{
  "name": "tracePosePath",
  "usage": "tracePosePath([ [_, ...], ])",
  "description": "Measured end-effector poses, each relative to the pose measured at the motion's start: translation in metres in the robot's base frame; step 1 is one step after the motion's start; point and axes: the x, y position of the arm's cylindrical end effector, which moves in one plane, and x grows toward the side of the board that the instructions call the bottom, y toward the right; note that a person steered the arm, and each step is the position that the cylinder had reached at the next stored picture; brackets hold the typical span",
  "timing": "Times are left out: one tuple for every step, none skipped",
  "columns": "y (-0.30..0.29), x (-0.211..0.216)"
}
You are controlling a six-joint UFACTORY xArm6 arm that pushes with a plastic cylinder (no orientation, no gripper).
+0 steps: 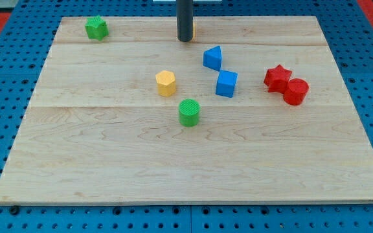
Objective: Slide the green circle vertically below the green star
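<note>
The green circle (189,112) lies nearest the camera, just below the middle of the wooden board (109,175), well apart from the green star (96,27) at the top left corner. My tip (185,40) rests near the top edge, above the blue triangular block (213,57) and blue cube (226,83); something orange may hide behind it. A yellow hexagon (166,83) sits just up-left of the circle. A red star (277,77) and red cylinder (296,90) touch at the right. There are no jaws and no containers. I judge the circle needs a leftward push.
</note>
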Motion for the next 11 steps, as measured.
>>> tracePosePath([
  [-0.004, 0.008],
  [-0.024, 0.008],
  [-0.024, 0.008],
  [-0.024, 0.008],
  [-0.023, 0.038],
  [-0.009, 0.088],
  [0.008, 0.125],
  [0.031, 0.185],
  [0.031, 0.218],
  [-0.003, 0.226],
  [-0.099, 0.226],
])
